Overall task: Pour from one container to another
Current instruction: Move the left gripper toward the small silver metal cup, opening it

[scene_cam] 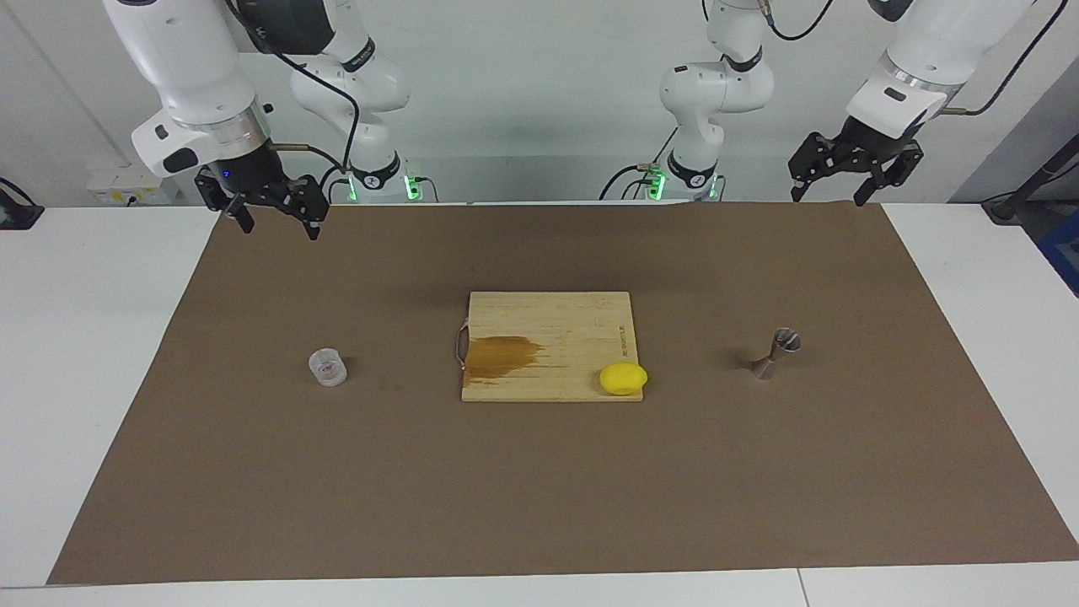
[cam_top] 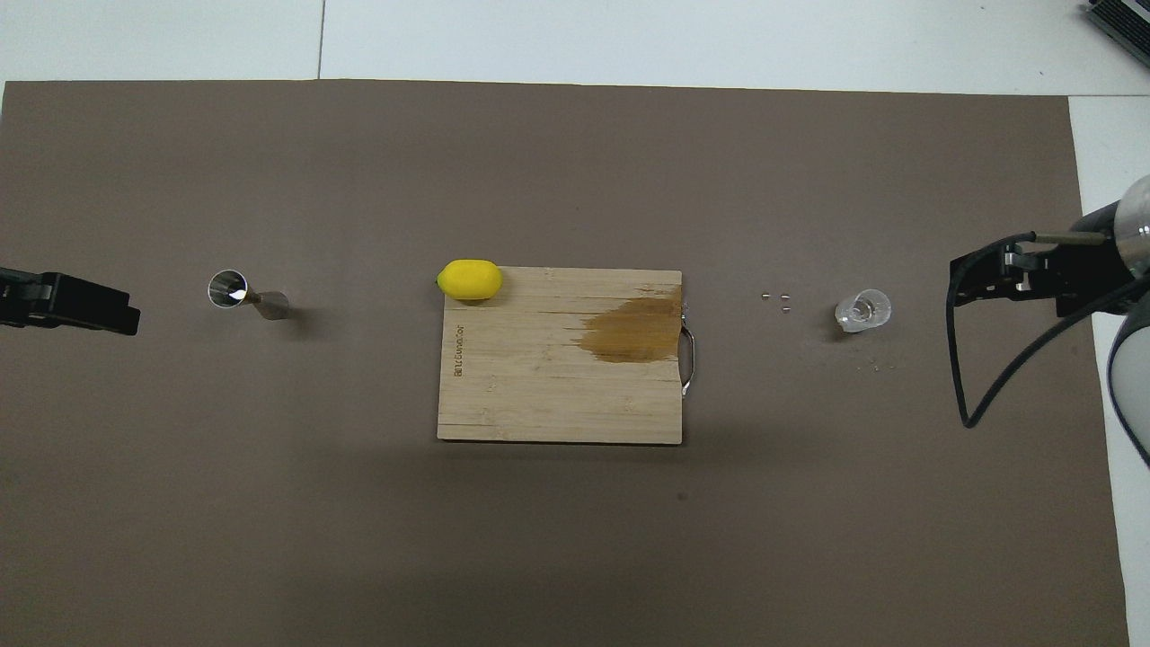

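White desk (scene_cam: 101, 337) under a brown mat (scene_cam: 539, 489), with a pale wall at the robots' end. In the overhead view the left claw is cut off at the picture's edge, so its fingertips are hard to make out there; the facing view shows it whole. Inside the clear plastic cup (scene_cam: 327, 368) something small lies at the bottom, too small to name. Three tiny specks (cam_top: 776, 298) lie on the mat just beside the cup, toward the cutting board; what they are cannot be told.

Counted: two arms, two claws, one clear plastic cup, one metal jigger (scene_cam: 777, 353), one wooden cutting board (scene_cam: 548, 324) with one dark wet stain (scene_cam: 504, 354), and one lemon (scene_cam: 623, 378).

The cup stands upright on the mat toward the right arm's end of the desk. The jigger stands upright toward the left arm's end, well apart from the cup. The board lies between them, mid-mat, with the lemon on its corner farther from the robots, toward the jigger.

The right claw (scene_cam: 276, 217) hangs spread wide and empty high over the mat. The left claw (scene_cam: 833, 187) hangs likewise, wide apart and holding nothing.
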